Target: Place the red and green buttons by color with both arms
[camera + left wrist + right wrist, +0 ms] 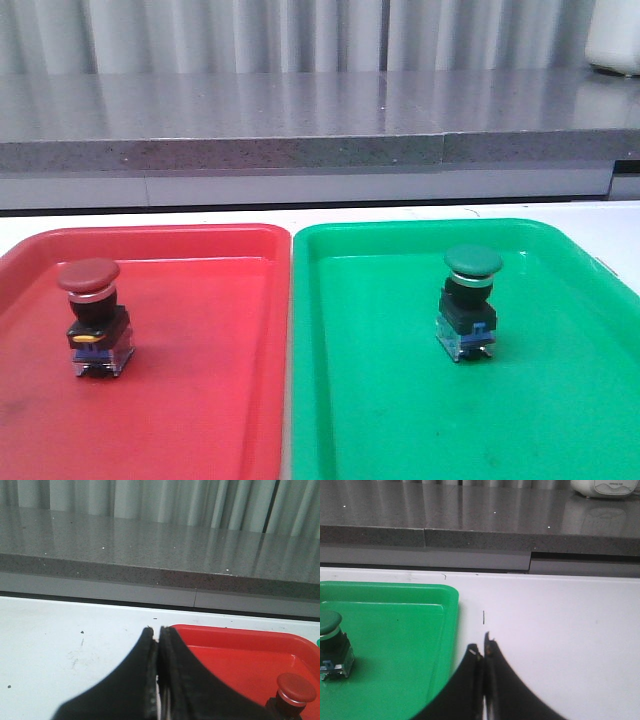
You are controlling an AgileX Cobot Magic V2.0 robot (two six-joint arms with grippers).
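The red button (92, 315) stands upright in the red tray (200, 400), near its left side. The green button (469, 300) stands upright in the green tray (400, 420), right of its middle. Neither arm shows in the front view. In the left wrist view my left gripper (155, 630) is shut and empty, over the white table beside the red tray's (240, 650) corner, with the red button (295, 690) off to one side. In the right wrist view my right gripper (482, 647) is shut and empty, beside the green tray's (410, 630) edge, apart from the green button (331, 642).
The two trays lie side by side on a white table (610, 225). A grey stone ledge (300, 125) runs along the back, with curtains behind. A white object (615, 40) stands on the ledge at the far right.
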